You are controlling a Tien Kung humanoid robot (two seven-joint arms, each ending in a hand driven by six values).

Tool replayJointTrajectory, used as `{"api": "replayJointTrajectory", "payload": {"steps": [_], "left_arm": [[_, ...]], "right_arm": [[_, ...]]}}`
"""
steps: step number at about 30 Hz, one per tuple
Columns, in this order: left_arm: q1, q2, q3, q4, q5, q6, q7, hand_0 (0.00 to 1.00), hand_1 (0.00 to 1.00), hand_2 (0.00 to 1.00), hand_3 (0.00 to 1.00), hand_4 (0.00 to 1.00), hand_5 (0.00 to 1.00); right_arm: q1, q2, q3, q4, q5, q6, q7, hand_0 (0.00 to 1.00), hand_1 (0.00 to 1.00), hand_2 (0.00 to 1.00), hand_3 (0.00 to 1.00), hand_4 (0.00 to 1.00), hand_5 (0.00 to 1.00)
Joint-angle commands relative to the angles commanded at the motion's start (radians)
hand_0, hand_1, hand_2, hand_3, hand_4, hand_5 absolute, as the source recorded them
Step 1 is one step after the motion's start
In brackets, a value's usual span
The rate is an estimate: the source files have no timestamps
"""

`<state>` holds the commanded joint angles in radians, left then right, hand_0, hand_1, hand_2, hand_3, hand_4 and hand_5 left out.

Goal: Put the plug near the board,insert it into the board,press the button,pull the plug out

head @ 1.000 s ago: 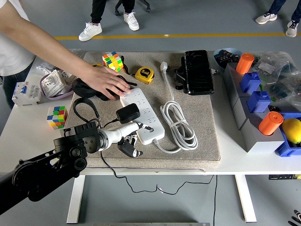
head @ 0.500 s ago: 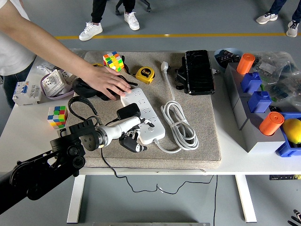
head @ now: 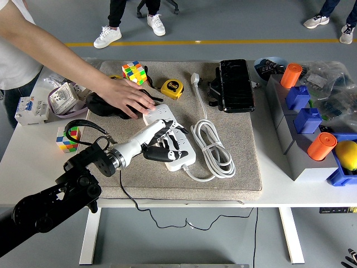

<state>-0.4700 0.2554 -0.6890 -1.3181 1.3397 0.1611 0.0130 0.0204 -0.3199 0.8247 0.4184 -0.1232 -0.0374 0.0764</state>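
The white power strip [head: 157,115] lies slanted on the grey mat [head: 234,167]. My left hand [head: 167,142] reaches in from the lower left and lies over the strip's middle, its black fingers [head: 176,135] spread over the sockets. The black plug that stood on the strip is hidden under my palm, so I cannot see whether it is touched. Its thin black cord [head: 83,127] loops back to the left. A person's hand [head: 127,97] presses flat on the strip's far end. Only the fingers of my right hand are in view, at the bottom right corner.
The strip's coiled white cable [head: 213,146] lies right of my hand. Behind it are a yellow tape measure [head: 171,88], a Rubik's cube [head: 134,72] and a black case [head: 235,85]. A second cube [head: 66,139] sits at the left; grey, blue and orange blocks [head: 304,120] stand at the right.
My left hand has moved up and right, from the mat beside the strip's near end to over the strip, covering the black plug. The person's hand stayed put.
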Motion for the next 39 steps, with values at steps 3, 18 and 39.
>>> {"api": "replayJointTrajectory", "payload": {"steps": [3, 18, 39], "left_arm": [[0.003, -0.002, 0.002, 0.025, -0.060, 0.059, -0.061, 0.392, 0.505, 0.519, 0.608, 0.865, 0.274], [0.023, -0.018, -0.045, 0.150, -0.155, 0.189, -0.218, 0.559, 0.630, 0.587, 0.596, 0.881, 0.314], [0.024, -0.014, -0.064, 0.158, -0.076, 0.186, -0.202, 0.631, 0.665, 0.600, 0.594, 0.880, 0.291]], "right_arm": [[0.000, 0.001, 0.000, 0.000, 0.000, 0.000, 0.000, 0.593, 0.643, 0.584, 0.494, 0.771, 0.494], [-0.002, 0.002, 0.002, 0.001, -0.001, -0.001, 0.001, 0.593, 0.644, 0.584, 0.495, 0.771, 0.494], [-0.002, 0.001, 0.005, 0.004, -0.004, -0.002, 0.003, 0.594, 0.644, 0.584, 0.494, 0.771, 0.494]]}}
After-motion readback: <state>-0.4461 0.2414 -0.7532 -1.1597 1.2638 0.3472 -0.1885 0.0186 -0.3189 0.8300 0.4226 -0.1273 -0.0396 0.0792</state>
